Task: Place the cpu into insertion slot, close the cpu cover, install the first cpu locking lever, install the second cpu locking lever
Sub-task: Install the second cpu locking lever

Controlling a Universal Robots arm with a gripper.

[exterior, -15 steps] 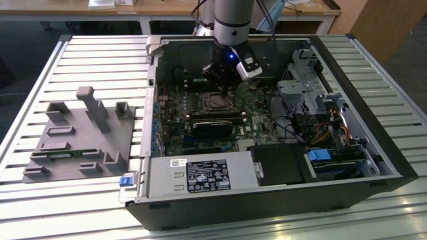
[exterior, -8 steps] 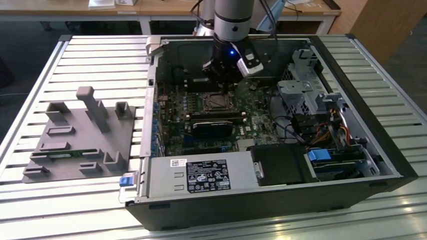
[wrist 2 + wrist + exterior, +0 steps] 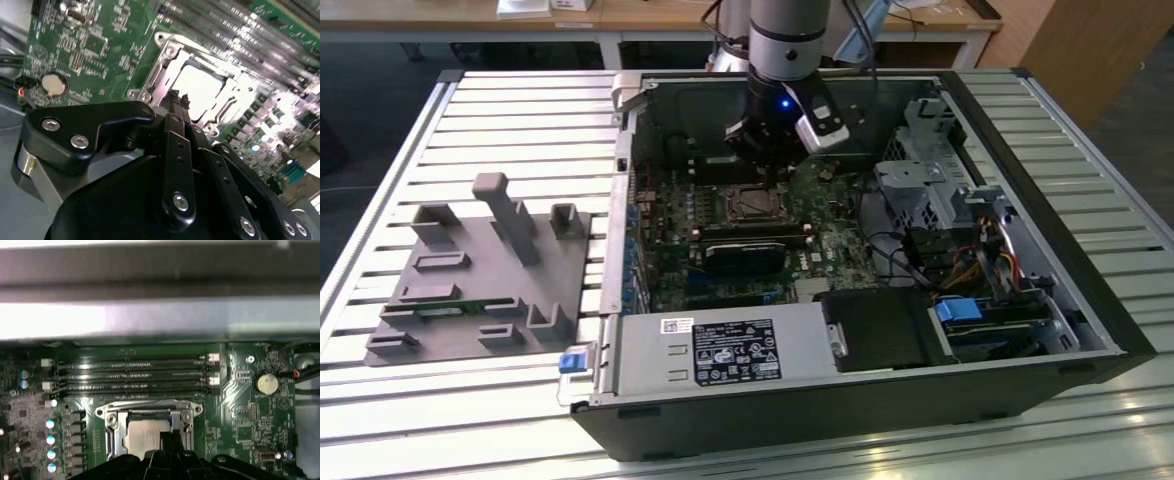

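**Gripper low over the socket, chip seated**

Slatted metal tabletop carries an opened computer case lying on its side, with wooden desks and a dark floor behind it. At the exterior view's left, close beside the case, a grey fixture block with upright posts stands on the slats. The case walls rise on all sides of the motherboard. A drive cage and loose cables crowd the exterior view's right. A labelled power supply fills the near edge, and a black block lies across the board just beside the socket. The open room lies straight above the board, where the arm comes down.

The gripper hangs low over the board. In the second wrist view its black fingertips are pressed together with nothing between them, their tips right at the socket's edge; whether they touch it I cannot tell.

The cpu lies flat in the insertion slot, its pale face showing bright in both wrist views. The cpu cover appears as a silvery frame around the chip, with the face visible through its cut-out centre. Whether it is fully latched I cannot tell. Four long memory slots run beside the socket, and a round coin battery sits well apart on the green board.
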